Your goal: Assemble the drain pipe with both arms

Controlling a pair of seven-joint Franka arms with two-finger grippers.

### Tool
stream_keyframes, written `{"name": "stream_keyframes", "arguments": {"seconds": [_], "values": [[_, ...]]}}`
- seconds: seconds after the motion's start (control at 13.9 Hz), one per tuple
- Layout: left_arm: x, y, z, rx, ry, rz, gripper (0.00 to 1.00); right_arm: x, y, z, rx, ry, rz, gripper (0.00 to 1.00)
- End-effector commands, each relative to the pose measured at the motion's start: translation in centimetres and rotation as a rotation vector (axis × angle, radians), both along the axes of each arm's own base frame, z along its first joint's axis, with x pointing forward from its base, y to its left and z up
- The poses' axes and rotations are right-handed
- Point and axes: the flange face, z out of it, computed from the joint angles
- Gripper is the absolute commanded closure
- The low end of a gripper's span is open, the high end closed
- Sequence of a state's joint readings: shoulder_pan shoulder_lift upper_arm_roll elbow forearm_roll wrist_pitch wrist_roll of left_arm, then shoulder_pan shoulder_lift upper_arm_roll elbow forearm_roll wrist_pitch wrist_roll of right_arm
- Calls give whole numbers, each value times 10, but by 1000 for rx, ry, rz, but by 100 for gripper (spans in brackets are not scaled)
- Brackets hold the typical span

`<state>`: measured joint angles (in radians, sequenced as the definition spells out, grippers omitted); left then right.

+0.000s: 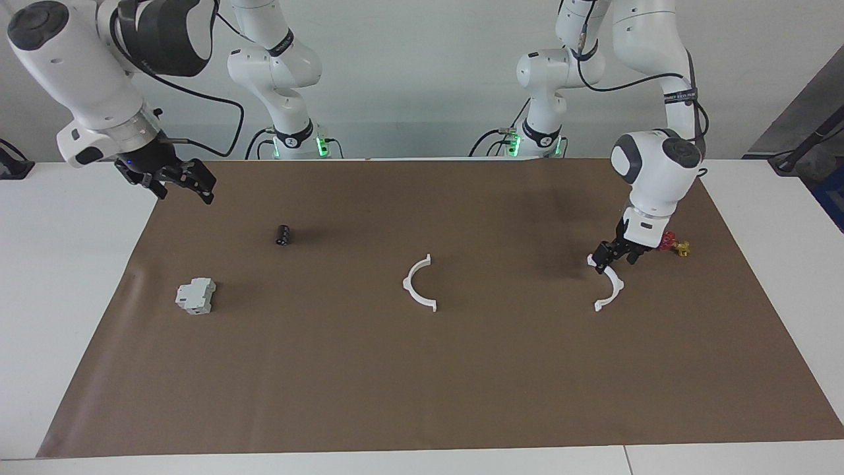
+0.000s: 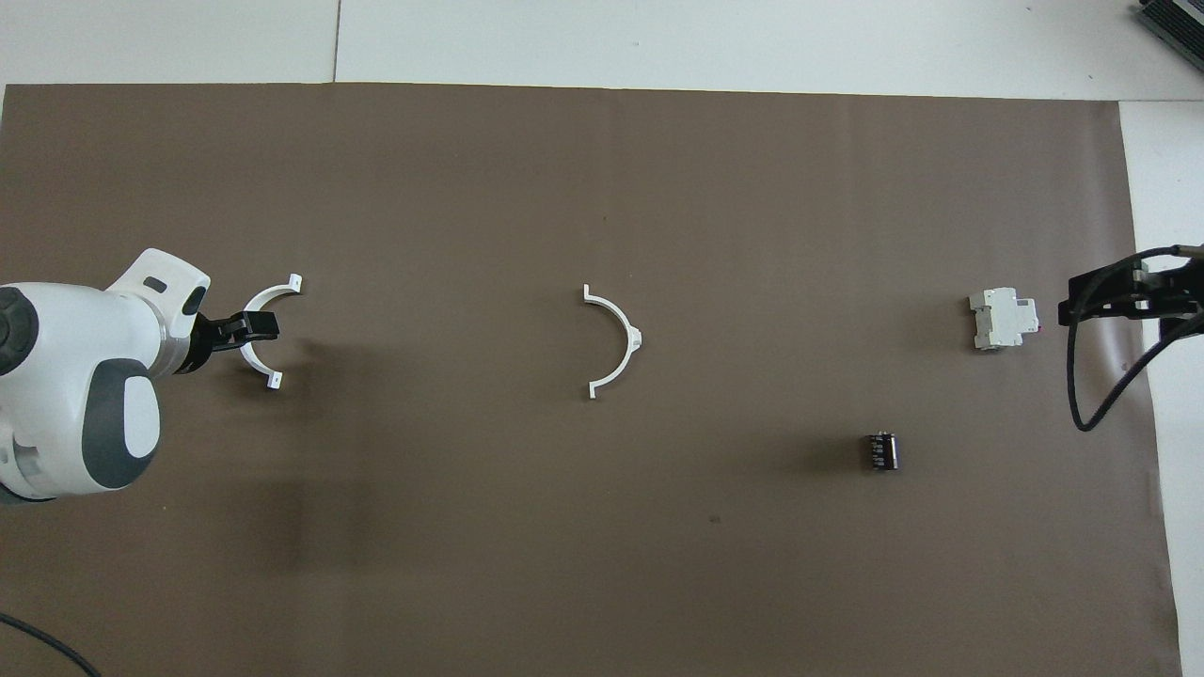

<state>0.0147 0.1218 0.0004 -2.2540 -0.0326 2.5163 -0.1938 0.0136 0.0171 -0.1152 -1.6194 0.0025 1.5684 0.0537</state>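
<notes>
Half-rings (image 1: 420,284) (image 1: 608,284) flat, openings facing each other, left fingers (image 1: 610,254) apart over one, right fingers (image 1: 178,179) apart.

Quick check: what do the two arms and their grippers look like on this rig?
Both arms are glossy white jointed Frankas with dark grey joint caps and loose black cables. The left gripper and right gripper are black two-finger units. Green lights glow at both bases.

Plain white wall (image 1: 422,79) at the robots' end, unmarked. White desk (image 1: 66,297) made of abutting panels, with a seam visible near the edge farthest from the robots. Brown mat (image 1: 422,382) covers most of the desk surface, lying flat. Small white box (image 1: 99,142) at the wall by the right arm's end. Lighting even, shadows soft.
</notes>
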Motion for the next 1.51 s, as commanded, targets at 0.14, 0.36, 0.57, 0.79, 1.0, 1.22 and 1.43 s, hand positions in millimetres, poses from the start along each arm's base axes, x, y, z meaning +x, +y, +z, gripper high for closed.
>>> {"name": "stream_keyframes", "arguments": {"seconds": [0.14, 0.36, 0.57, 0.79, 1.0, 1.22, 1.43], "values": [[4, 5, -15, -5, -19, 21, 0, -6, -3, 34, -47, 4, 162, 0], [5, 1, -15, -5, -19, 14, 5, -17, -6, 23, -40, 16, 165, 0], [4, 3, -15, -5, -19, 18, 10, -16, -2, 23, -42, 8, 170, 0], [4, 1, -16, -6, -17, 20, 22, -12, -3, 25, -45, -18, 164, 0], [4, 1, -16, -6, -17, 20, 60, -12, -3, 25, -44, -20, 160, 0], [4, 0, -16, -6, -16, 15, 100, -12, -5, 25, -43, -20, 158, 0], [5, -1, -16, -6, -11, 12, 100, -12, -5, 25, -43, -20, 158, 0]]}}
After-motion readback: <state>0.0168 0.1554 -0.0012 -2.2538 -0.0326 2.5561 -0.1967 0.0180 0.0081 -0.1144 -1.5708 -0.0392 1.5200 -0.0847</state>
